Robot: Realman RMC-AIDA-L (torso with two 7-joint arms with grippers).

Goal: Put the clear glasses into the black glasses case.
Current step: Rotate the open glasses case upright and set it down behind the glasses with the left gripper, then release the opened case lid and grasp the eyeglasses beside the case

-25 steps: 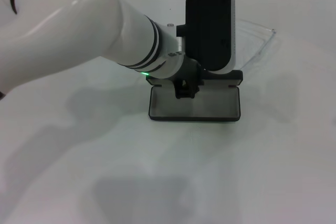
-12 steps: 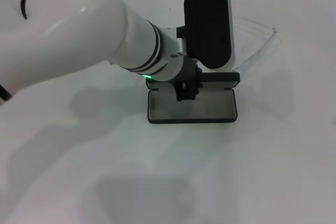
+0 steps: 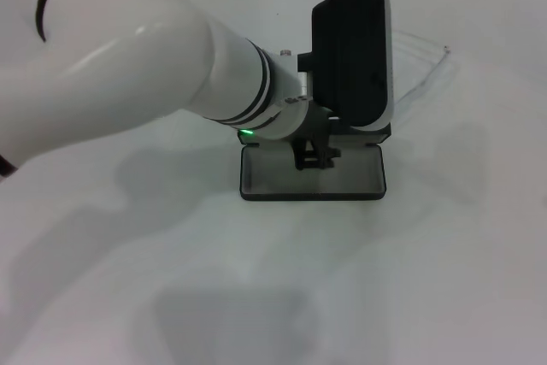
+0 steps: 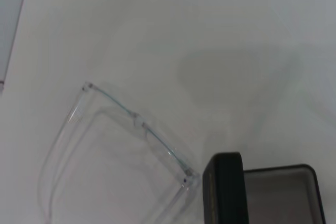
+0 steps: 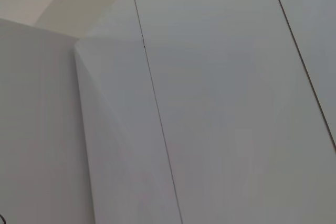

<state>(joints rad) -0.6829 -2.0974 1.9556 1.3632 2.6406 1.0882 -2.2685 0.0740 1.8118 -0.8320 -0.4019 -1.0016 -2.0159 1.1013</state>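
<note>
Shifted right, left hand (image 3: 314,158) overhangs black glasses case (image 3: 312,175).

Setting looked like a lab or robot test bench rather than a home. Plain white table (image 3: 444,279) filled the head view, nothing domestic on it. White panelled wall (image 5: 220,103) with thin seams showed in the right wrist view. A white robot arm (image 3: 128,66) reached over the table.

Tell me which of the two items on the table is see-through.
The clear glasses, lying beyond the open black glasses case; the case is opaque black with grey lining.
</note>
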